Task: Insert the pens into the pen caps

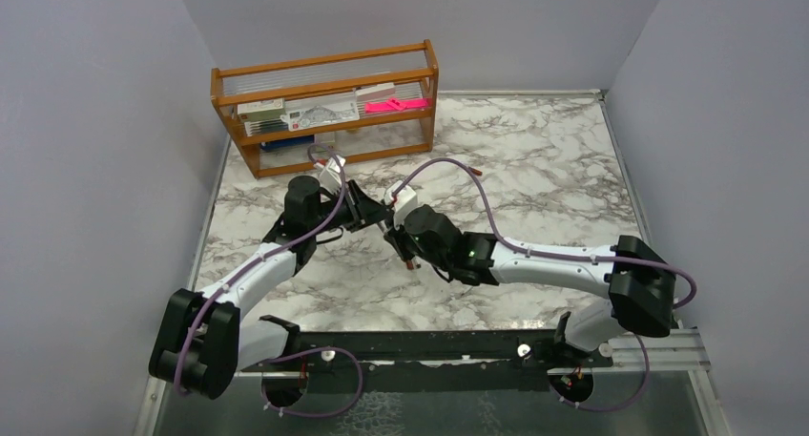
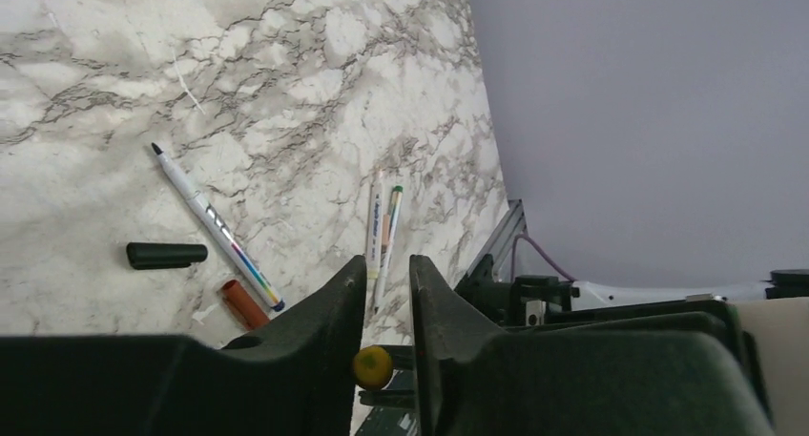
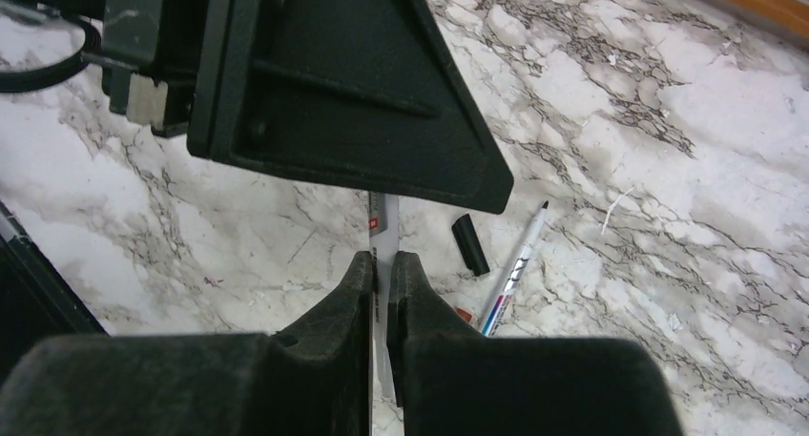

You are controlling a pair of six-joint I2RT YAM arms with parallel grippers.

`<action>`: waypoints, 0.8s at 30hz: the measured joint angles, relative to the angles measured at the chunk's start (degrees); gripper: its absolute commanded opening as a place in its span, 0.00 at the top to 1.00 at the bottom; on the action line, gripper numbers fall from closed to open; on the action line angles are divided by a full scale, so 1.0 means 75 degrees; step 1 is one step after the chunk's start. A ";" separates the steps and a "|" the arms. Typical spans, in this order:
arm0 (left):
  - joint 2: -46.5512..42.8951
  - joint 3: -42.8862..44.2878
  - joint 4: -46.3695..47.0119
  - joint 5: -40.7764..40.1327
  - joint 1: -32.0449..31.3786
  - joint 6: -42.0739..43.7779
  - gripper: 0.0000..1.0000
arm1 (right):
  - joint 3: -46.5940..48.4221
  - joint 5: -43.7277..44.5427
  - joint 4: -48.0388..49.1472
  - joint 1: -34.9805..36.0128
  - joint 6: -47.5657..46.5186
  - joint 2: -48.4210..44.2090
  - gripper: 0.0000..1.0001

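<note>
Two white-and-black arms reach inward over the marble-patterned table (image 1: 534, 159). Their elbows point outward and their wrists nearly meet mid-table. Jaw states are unreadable from above. One wooden rack (image 1: 324, 64) stands at the back edge. Its upper shelf holds boxed stationery sets (image 1: 298, 113) and one bright pink flat item (image 1: 393, 103).

Left wrist view: the left gripper (image 2: 388, 264) is angled low across the table, jaws narrow with a slim gap. One yellow-orange round end (image 2: 372, 366) sits in that gap near the finger roots; cannot tell whether it is clamped. Three pens lie on the table: one white pen with a black tip (image 2: 215, 228) and a pair of white pens (image 2: 383, 236) side by side just past the fingertips. Two caps: one black cylindrical cap (image 2: 167, 255) and one red-brown cap (image 2: 245, 304), the latter just beside the tipped pen's rear end.

Right wrist view: the right gripper (image 3: 382, 261) is pinched tight on one white pen barrel (image 3: 379, 221), which runs up behind the left gripper's black body. Loose beyond it are one black cap and one black-tipped pen, near each other but apart.
</note>
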 measured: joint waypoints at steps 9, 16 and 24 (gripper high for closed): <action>-0.0029 -0.0102 0.0061 -0.0055 0.0055 0.0239 1.00 | 0.0245 0.0411 -0.0096 0.0064 0.0289 0.0172 0.86; -0.0565 -0.0163 0.0093 -0.0286 -0.0012 0.0542 1.00 | -0.0915 0.0755 0.0944 0.0082 0.1247 -0.0833 0.25; -0.1979 -0.0638 0.1932 -0.0787 -0.0143 0.1746 1.00 | -0.4389 0.0825 0.4983 0.0041 0.4811 -0.3392 0.17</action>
